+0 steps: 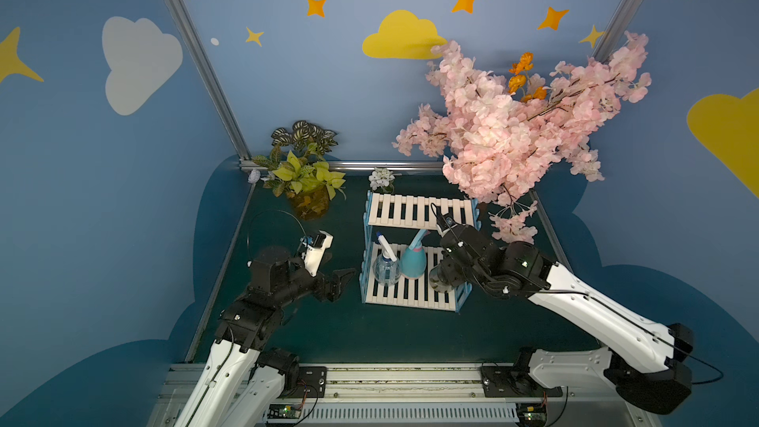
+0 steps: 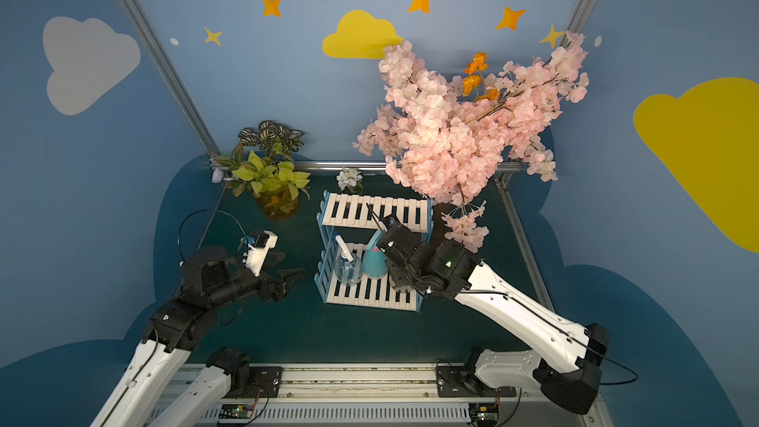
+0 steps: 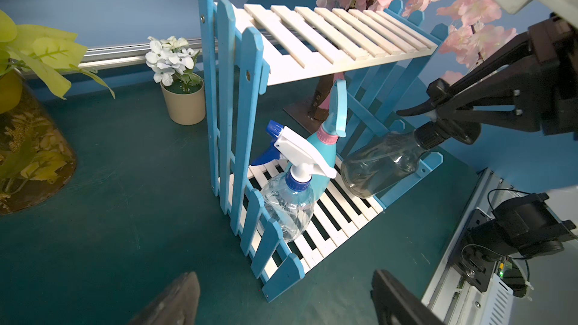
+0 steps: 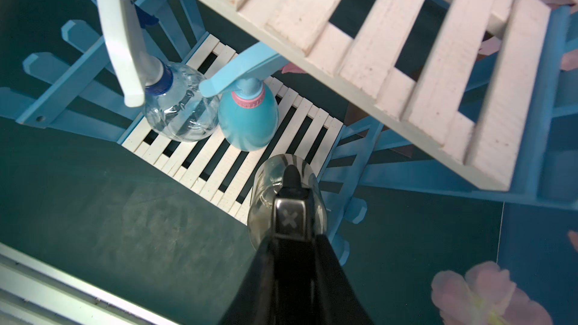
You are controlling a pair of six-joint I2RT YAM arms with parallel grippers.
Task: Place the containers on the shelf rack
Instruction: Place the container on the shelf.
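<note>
1. The shelf rack (image 1: 410, 211) stands on the bench (image 1: 287, 322), between the two end effectors.
2. The left end effector (image 1: 341, 271) is spread wide and holds nothing, clear of the rack's side.
3. The right end effector (image 3: 438, 106) is pinching the black nozzle of the dark smoky bottle (image 3: 380, 164). The bottle hangs tilted beneath it, its base at the lower shelf's nearest end.
4. The clear bottle (image 3: 287, 201) and the teal bottle (image 3: 322, 151) stand upright side by side on the lower shelf, beyond the held bottle, toward the left end effector.
</note>
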